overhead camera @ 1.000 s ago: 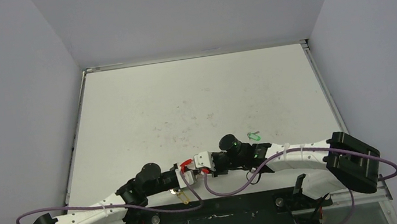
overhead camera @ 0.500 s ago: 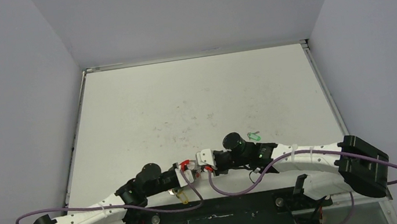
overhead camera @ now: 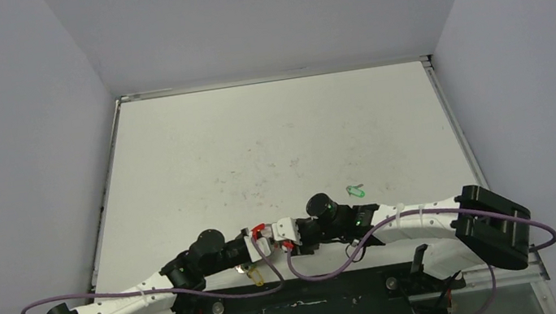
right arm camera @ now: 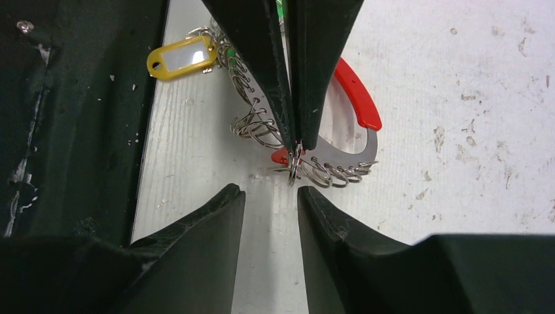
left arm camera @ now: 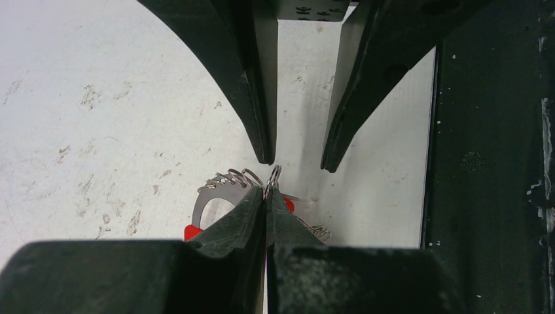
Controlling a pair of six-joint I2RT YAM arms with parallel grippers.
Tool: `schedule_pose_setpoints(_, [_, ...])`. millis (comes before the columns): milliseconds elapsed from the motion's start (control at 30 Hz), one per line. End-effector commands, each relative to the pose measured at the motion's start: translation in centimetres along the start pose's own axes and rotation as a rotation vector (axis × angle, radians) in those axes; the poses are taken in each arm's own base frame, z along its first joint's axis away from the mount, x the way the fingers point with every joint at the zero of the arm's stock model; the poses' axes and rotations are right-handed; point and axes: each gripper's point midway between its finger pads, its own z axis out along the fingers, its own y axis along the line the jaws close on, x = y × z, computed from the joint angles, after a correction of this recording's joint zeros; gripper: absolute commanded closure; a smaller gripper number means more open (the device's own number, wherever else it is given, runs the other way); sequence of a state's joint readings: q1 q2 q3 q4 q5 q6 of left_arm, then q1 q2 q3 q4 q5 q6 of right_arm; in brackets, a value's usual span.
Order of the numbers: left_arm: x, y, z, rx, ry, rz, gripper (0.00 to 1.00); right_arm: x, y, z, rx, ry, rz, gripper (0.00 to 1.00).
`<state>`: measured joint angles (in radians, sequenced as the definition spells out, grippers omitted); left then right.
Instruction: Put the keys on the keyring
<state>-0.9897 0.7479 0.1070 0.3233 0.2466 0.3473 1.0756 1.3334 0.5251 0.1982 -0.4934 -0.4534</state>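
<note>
The keyring (right arm camera: 357, 91), silvery wire coils with a red curved segment, lies near the table's front edge. My left gripper (left arm camera: 268, 194) is shut on one small silver loop (right arm camera: 294, 167) of it. My right gripper (right arm camera: 269, 193) faces the left one tip to tip. It stands open, its fingertips (left arm camera: 327, 162) just short of that loop and touching nothing. A yellow key (right arm camera: 183, 57) rests by the coil's far end, beside the black base strip. A green key (overhead camera: 356, 191) lies alone on the table, behind the right wrist. No red key shows.
The black base strip (left arm camera: 491, 163) runs along the table's near edge, right beside both grippers. Purple cables (overhead camera: 315, 267) run in loops over both arms. Grey walls close in the white table (overhead camera: 272, 141) on three sides.
The right gripper's jaws have opened; they were shut before. The right wrist swung slightly right and came back. The left gripper kept its grip and stayed in place.
</note>
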Motion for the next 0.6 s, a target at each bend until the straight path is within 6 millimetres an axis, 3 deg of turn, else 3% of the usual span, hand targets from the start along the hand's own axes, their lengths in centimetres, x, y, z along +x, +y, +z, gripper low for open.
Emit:
schedule_pose_setpoints(0, [-1.2, 0.0, 0.1, 0.002, -0.043, 0.000, 1.00, -2.1, -2.1, 0.6, 0.076, -0.043, -0.050, 0.62])
schedule_pose_setpoints(267, [-1.3, -0.1, 0.1, 0.010, -0.046, 0.001, 1.00, -2.3, -2.9, 0.9, 0.111, -0.047, -0.051, 0.63])
schedule_pose_setpoints(567, [-1.3, -0.1, 0.1, 0.010, -0.045, 0.001, 1.00, -3.1, -2.7, 1.3, 0.087, -0.085, -0.056, 0.72])
